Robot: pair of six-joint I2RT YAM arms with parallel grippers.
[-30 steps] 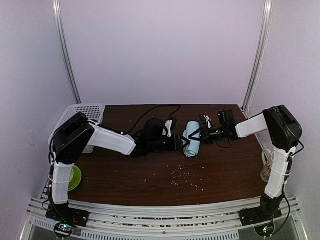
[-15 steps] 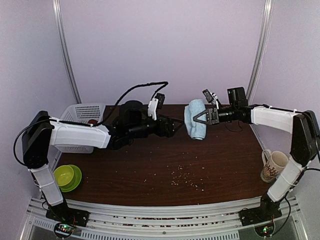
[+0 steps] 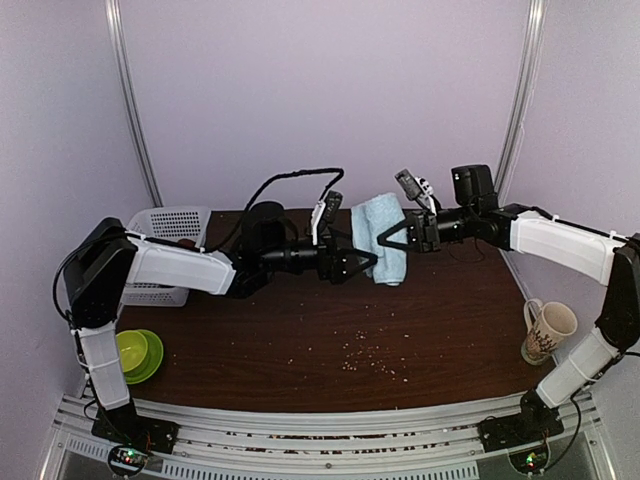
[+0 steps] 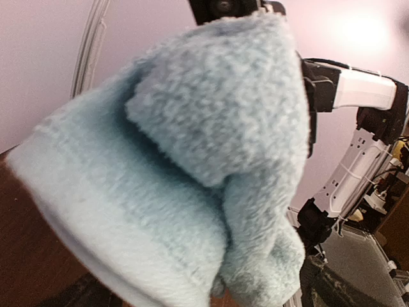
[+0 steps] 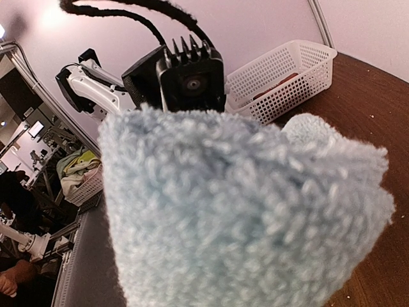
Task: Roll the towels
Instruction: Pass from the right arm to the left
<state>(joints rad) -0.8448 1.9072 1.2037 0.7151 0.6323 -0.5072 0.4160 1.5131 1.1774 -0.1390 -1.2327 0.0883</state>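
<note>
**Operator:** What changed in the last second?

**Spotter:** A second ago your light-blue towel (image 3: 390,262) lay rolled on the table (image 3: 300,340) with both claws on it. Now it hangs in the air over the far middle of the table, well clear of the wood. Your left gripper (image 3: 352,266) has let go. Its jaws stand spread wide, around the towel's lower left edge, and I can't tell whether they brush it.

**Operator:** So which arm has it?

**Spotter:** Your right gripper (image 3: 398,236) alone, pinching the bundle from its right side. In the right wrist view the pile fills much of the frame, so the fingers themselves are hidden.

**Operator:** Is the roll holding?

**Spotter:** Only loosely, I'd judge. From the left wrist it looks like a thick fold with a lobe drooping below, not a tight cylinder. A one-sided hold may let it slacken.

**Operator:** And the other towel?

**Spotter:** Something reddish shows inside the white basket (image 3: 165,225) at the far left, but I can't tell whether that is it. My guess is you are holding this towel up for your left gripper to grasp again. That would let your left gripper help steady it.
</note>
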